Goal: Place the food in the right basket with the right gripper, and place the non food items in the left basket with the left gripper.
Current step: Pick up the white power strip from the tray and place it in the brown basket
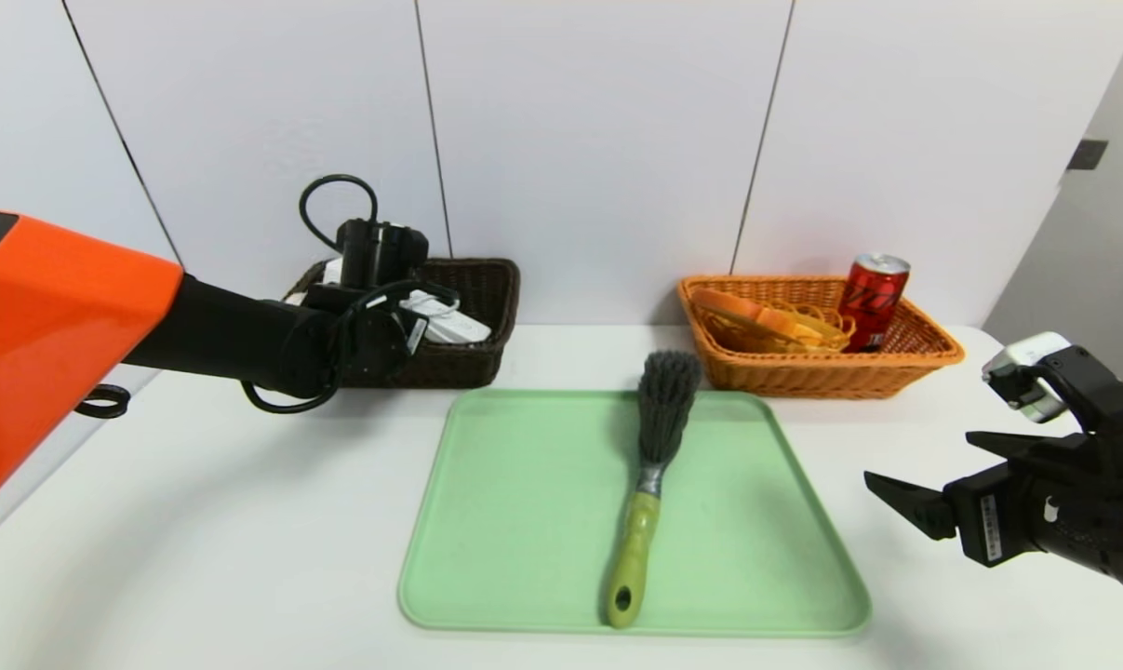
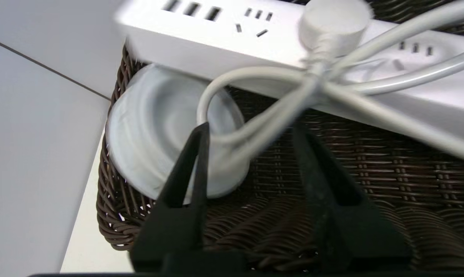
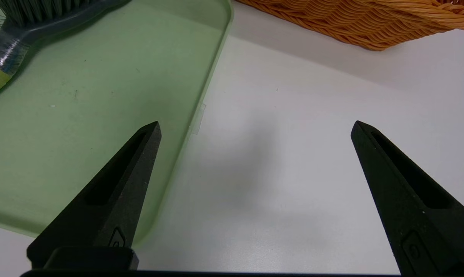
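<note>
Your left gripper [image 2: 251, 129] is inside the left basket [image 1: 501, 321], beyond the far left corner of the tray [image 1: 477, 625]; its fingers stand apart, with the white cable [image 2: 262, 134] at the fingertips and no clamped item visible. The cable's power strip [image 2: 232, 34] lies in that basket, next to a white round item [image 2: 178, 130]. The step in hand appears to be the release of the strip. Confirm that the cable is free of both fingers, then raise the gripper straight up; a snagged loop could drag the strip out or tip the basket. The right gripper [image 3: 256, 125] is idle to the right of the tray, spread wide and holding nothing. The brush [image 1: 635, 549] lies on the tray, near its middle, bristles at the far edge and handle toward the near edge. As a non-food item it is assigned to the left gripper; a grip across the firm handle should hold better than one on the bristles. The right basket [image 1: 822, 380], beyond the tray's far right corner, contains food and a red can [image 1: 870, 302]. The can's pale lettering is only partly visible, so the brand cannot be confirmed. The white label [image 1: 990, 528] on the right gripper is too small to read.
</note>
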{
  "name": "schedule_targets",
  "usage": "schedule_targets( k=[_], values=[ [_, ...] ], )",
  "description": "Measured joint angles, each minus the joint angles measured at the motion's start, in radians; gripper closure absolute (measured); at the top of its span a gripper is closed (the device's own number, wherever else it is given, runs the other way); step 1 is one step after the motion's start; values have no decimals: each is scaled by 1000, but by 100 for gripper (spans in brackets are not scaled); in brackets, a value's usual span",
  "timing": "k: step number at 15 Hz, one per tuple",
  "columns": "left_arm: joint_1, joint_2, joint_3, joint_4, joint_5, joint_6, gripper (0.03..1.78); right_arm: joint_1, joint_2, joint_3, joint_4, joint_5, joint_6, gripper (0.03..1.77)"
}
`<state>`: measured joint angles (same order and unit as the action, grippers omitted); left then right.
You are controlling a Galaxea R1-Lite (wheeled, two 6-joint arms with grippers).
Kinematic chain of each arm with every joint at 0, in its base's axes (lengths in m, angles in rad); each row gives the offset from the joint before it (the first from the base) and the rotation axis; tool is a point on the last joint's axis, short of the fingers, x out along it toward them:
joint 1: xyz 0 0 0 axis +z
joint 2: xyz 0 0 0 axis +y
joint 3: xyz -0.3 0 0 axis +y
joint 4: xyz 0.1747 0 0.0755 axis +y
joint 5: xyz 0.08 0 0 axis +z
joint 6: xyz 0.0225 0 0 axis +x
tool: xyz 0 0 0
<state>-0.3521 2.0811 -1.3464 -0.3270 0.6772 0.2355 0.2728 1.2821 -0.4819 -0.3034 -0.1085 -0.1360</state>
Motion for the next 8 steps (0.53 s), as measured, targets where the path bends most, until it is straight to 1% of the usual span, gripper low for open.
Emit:
schedule_targets(
  k=[1, 4, 8],
  values=[
    [0, -3, 0, 0, 0, 0, 89, 0, 0, 0, 0, 0, -1, 9],
    [-7, -29, 1, 5, -8, 3, 65, 0, -1, -2, 0, 0, -1, 9],
    [-40, -118, -7, 9, -29, 6, 43, 1, -3, -1, 0, 0, -1, 9]
  ],
)
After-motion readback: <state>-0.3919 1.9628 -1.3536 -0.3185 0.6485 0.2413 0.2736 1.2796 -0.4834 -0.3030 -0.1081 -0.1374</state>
